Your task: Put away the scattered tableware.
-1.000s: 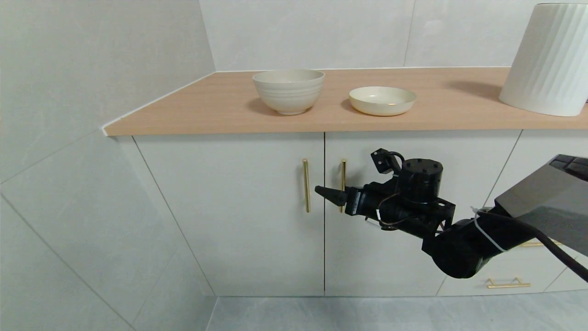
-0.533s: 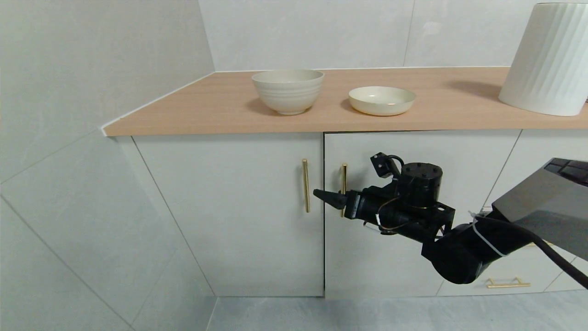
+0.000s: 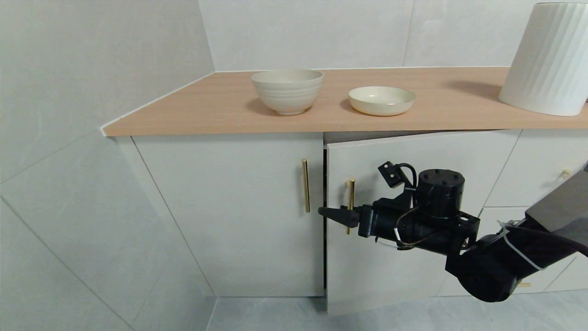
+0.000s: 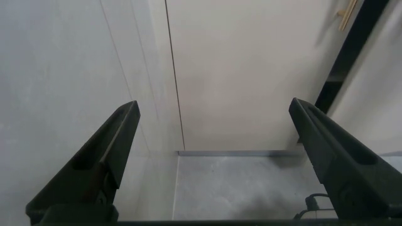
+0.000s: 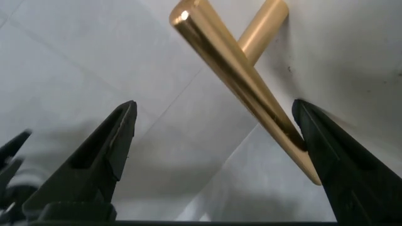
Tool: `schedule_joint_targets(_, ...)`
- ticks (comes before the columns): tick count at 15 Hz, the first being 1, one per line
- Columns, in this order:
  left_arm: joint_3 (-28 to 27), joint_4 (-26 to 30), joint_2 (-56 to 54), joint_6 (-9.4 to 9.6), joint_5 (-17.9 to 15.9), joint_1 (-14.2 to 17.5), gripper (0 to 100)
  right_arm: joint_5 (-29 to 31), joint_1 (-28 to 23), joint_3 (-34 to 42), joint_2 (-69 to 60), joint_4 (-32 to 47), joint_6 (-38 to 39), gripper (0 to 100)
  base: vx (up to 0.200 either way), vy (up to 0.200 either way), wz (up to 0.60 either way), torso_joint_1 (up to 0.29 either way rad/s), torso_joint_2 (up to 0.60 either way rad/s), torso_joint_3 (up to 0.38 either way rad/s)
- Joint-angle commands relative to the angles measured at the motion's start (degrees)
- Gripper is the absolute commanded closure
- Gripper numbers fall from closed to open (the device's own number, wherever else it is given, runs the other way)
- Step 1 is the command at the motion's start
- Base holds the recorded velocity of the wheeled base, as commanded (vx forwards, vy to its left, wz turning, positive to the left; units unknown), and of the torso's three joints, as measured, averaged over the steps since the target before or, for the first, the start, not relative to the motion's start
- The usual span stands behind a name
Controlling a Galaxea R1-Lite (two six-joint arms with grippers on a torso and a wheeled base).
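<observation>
The tableware's all up on the wooden countertop (image 3: 220,112). There's a deep ribbed bowl (image 3: 287,91) at upper centre of the head view and a shallow dish (image 3: 381,100) just to the right of it, near but not touching. Both sit well above the right gripper (image 3: 331,214), which is down in front of the cabinets, centre-right of the frame.

Its jaws are spread wide, and the gold handle (image 3: 350,204) of the right-hand door (image 3: 404,151) sits between them. In the right wrist view the bar runs slantwise across the gap and rests against one finger, with the other finger well clear, so it's more of a hook than a clamp. That door stands ajar with its handle edge swung out, and a dark gap shows along that edge and under the counter. The left-hand door (image 3: 229,207) is flush shut, its own gold bar (image 3: 305,185) just beside the gap.

The left gripper (image 4: 213,107) has its jaws wide too, holding nothing, and it points at the cabinet front and grey floor (image 3: 275,315).

As for the room, there's pale grey tiled wall (image 3: 92,92) on the left and behind. A tall white ribbed cylinder (image 3: 549,59) stands on the counter at upper right, and there are more drawer fronts (image 3: 528,165) at the right edge.
</observation>
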State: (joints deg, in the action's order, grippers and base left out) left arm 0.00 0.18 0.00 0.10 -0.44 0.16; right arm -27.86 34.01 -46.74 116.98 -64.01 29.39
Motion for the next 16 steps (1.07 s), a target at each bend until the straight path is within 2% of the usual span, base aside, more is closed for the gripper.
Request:
schedule_joint_targets(1, 0.0, 0.0, 0.0, -0.01, 0.0, 0.0, 0, -1.8, 0.0, 3.5, -4.0, -0.2, 0.0, 0, 0.0, 0.0, 0.0, 0.0, 0.0, 0.0)
schedule_joint_targets(6, 0.0, 0.0, 0.0, -0.01, 0.0, 0.0, 0, -6.2, 0.0, 12.1, -10.3, -2.5, -0.6, 0, 0.0, 0.0, 0.0, 0.0, 0.0, 0.0)
schedule_joint_targets(13, 0.0, 0.0, 0.0, 0.08, 0.0, 0.0, 0, -6.9, -0.1, 17.0, -12.5, -5.9, -0.7, 0, 0.0, 0.0, 0.0, 0.0, 0.0, 0.0)
schedule_joint_targets(16, 0.0, -0.1, 0.0, 0.69, -0.1, 0.0, 0, -6.9, -0.1, 17.7, -12.4, -5.9, -0.9, 0, 0.0, 0.0, 0.0, 0.0, 0.0, 0.0)
